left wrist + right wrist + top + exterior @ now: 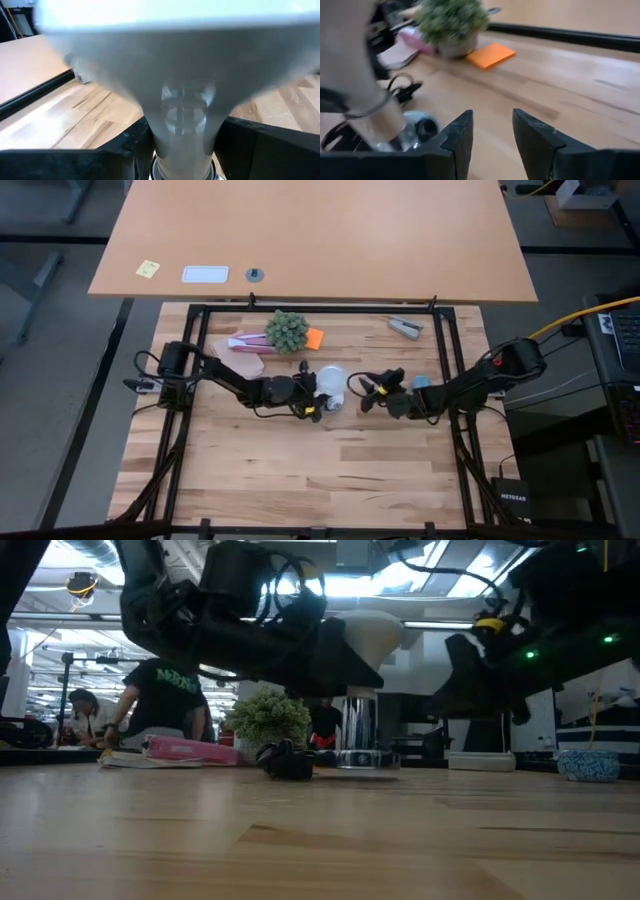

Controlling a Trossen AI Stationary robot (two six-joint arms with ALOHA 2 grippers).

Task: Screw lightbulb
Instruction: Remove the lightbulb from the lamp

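The wooden surface carries the socket near its middle, and the lightbulb stands base-down directly over it. The left claw is clamped on the bulb's neck, so threading appears to be in hand; the next move calls for rotating the bulb while keeping it upright. The right claw waits just beside, fingers apart and empty.

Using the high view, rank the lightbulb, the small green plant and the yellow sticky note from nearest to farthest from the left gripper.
1. The lightbulb: held in the left gripper, at mid-table.
2. The small green plant: farther back on the work table, toward the left arm's side.
3. The yellow sticky note: far off on the rear desk, left end.
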